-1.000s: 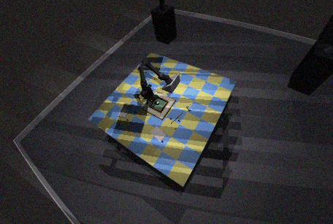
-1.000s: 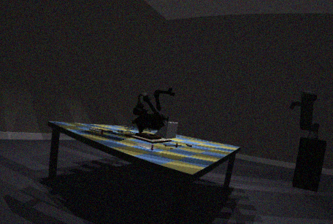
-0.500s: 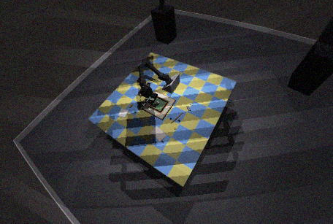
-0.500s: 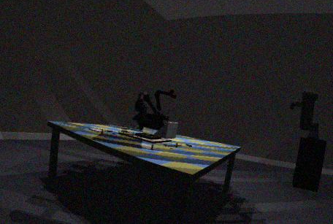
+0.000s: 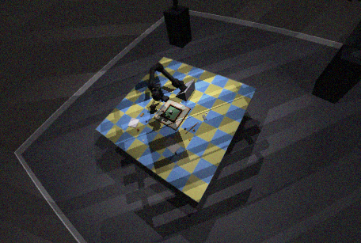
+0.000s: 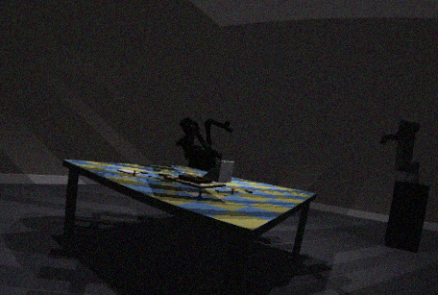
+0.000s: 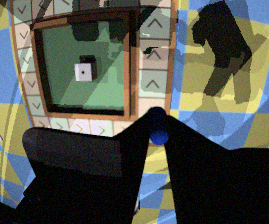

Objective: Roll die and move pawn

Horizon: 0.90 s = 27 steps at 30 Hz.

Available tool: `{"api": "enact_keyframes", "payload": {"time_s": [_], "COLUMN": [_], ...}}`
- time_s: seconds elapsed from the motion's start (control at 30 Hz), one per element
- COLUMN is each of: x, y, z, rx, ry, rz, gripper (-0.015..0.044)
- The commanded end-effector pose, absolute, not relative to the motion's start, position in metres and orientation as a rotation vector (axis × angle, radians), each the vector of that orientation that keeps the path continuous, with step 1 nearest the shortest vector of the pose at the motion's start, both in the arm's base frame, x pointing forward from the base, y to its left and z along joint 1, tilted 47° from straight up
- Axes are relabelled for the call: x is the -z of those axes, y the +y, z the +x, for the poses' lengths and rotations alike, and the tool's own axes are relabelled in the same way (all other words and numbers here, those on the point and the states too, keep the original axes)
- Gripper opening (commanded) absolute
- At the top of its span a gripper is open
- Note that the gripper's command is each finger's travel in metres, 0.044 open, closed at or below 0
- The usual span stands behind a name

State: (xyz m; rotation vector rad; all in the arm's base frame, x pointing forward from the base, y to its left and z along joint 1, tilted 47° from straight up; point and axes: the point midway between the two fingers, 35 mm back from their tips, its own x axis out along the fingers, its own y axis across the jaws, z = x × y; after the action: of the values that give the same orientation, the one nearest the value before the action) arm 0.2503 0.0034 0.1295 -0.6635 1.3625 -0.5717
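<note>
The board [image 7: 159, 38] [image 5: 183, 117] [image 6: 197, 182] has a ring of pale arrow squares around a green dice tray [image 7: 61, 46] [image 5: 174, 112]. A white die [image 7: 82, 72] rests in the tray with a single pip on top. My gripper [image 7: 157, 120] [image 5: 153, 108] is shut on the blue pawn [image 7: 159, 137] and holds it above the board's near edge, over the table [image 5: 186, 178]. The fingers hide the pawn's sides. In the top and exterior views the pawn is too small and dark to make out.
A grey box [image 5: 188, 89] [image 6: 226, 170] stands behind the board. A white card [image 5: 133, 122] and small sticks [image 5: 191, 127] lie on the checkered table. A second arm on a pedestal [image 5: 177, 25] [image 6: 405, 207] stands off the table.
</note>
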Motion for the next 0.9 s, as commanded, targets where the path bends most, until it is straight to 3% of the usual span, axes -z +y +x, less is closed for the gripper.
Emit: {"api": "enact_keyframes", "payload": {"time_s": [0.0, 0.5, 0.87], "x": [-0.138, -0.089, -0.073], "y": [0.009, -0.037, -0.055], "z": [0.248, 0.299, 0.305], "rx": [0.58, 0.581, 0.583], "ry": [1.361, 1.357, 1.356], "rz": [-0.655, -0.654, -0.655], "gripper": [0.0, 0.0, 0.0]}}
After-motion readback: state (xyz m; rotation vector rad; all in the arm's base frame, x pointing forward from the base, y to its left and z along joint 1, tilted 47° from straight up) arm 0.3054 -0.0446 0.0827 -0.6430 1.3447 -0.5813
